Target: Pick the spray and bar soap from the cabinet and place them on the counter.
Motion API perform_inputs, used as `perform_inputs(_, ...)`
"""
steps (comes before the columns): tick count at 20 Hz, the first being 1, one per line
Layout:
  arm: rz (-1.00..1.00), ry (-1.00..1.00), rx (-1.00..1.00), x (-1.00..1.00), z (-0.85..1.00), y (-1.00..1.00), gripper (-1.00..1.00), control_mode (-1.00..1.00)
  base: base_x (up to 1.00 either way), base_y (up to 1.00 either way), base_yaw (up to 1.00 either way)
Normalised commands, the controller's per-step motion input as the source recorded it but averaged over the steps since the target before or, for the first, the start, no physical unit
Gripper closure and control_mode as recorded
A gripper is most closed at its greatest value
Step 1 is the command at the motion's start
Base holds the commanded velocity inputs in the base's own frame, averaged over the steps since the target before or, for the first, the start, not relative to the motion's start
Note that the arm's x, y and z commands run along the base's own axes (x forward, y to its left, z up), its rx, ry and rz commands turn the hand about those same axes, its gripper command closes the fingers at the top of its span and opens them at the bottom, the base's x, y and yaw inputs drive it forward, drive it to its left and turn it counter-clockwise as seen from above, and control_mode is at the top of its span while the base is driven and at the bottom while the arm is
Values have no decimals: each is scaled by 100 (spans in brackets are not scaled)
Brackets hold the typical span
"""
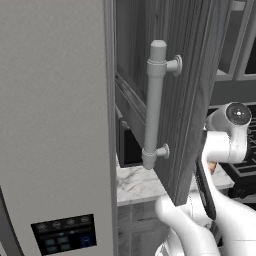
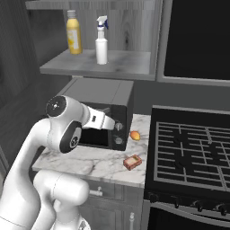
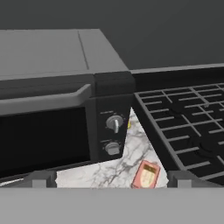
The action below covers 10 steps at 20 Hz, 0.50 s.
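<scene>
No text, brand, number or sign could be read anywhere. The yellow bottle [image 2: 73,32] carried a pale label too blurred to make out, the fridge's control panel [image 1: 65,234] showed only small indistinct icons, and faint marks around the microwave's knobs [image 3: 114,124] stayed illegible.

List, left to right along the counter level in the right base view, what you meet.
White robot arm → dark grey box-shaped microwave → small yellow-orange rounded item, with the orange-brown bar soap just below it → black grated stovetop.
</scene>
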Motion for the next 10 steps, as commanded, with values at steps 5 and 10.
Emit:
perform_inputs(5, 5, -8, 1, -14, 32, 3, -100, -100, 0, 0, 0)
perform_inputs(10, 4, -4, 0, -12, 37, 5, -100, -100, 0, 0, 0)
